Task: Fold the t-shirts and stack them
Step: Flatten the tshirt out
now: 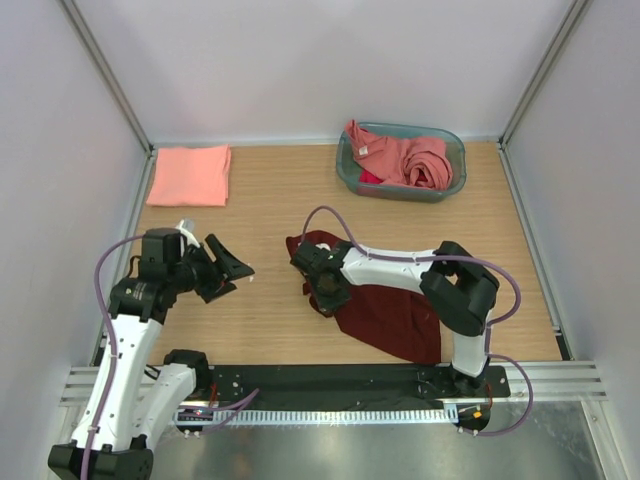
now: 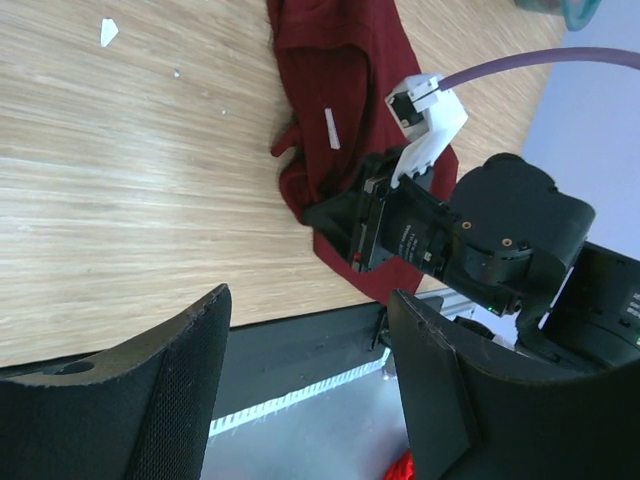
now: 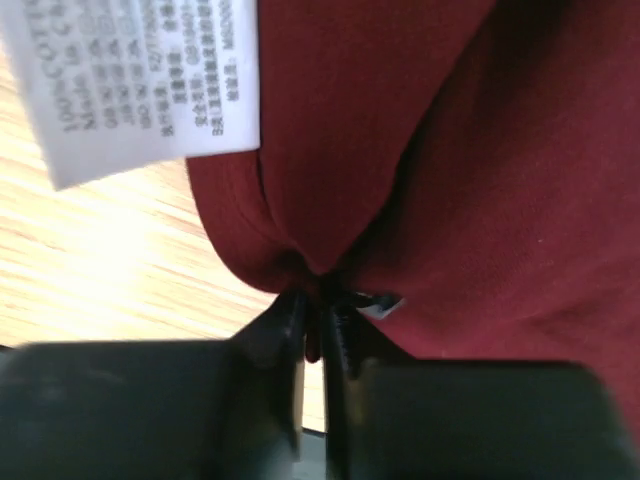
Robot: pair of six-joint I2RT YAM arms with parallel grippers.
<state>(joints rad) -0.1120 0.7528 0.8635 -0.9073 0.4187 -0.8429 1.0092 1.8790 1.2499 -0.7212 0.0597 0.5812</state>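
The right arm's (image 1: 400, 268) jaws are pressing together on a small fold of the maroon t-shirt (image 1: 390, 312), pinching it at the shirt's left end. In the right wrist view the maroon t-shirt (image 3: 450, 150) is bunching into the very tips, just beside a white care label (image 3: 140, 80). The shirt is lying rumpled on the wooden surface (image 1: 270, 205), running from that pinch toward the near right, close to the right arm's base. The left arm's (image 1: 125, 340) jaws are standing spread and holding nothing, hovering to the left of the shirt and apart from it. A folded salmon t-shirt (image 1: 190, 175) is sitting in the far left corner. More pink t-shirts (image 1: 405, 160) are lying heaped in the teal basket (image 1: 455, 150) at the far right.

The main risk is the grip itself: the tips are taking only a thin nip of cloth, so a firm pull could be slipping it free. I cannot tell whether one layer or two are caught; with one, the shirt would likely be opening unevenly rather than spreading flat. Lifting from a single point would probably be leaving it dangling and twisting. The near edge of the shirt is lying by the black base rail (image 1: 330, 378), where dragging could be snagging it. The left arm's jaws, moving in for a second hold, could be striking the right wrist.
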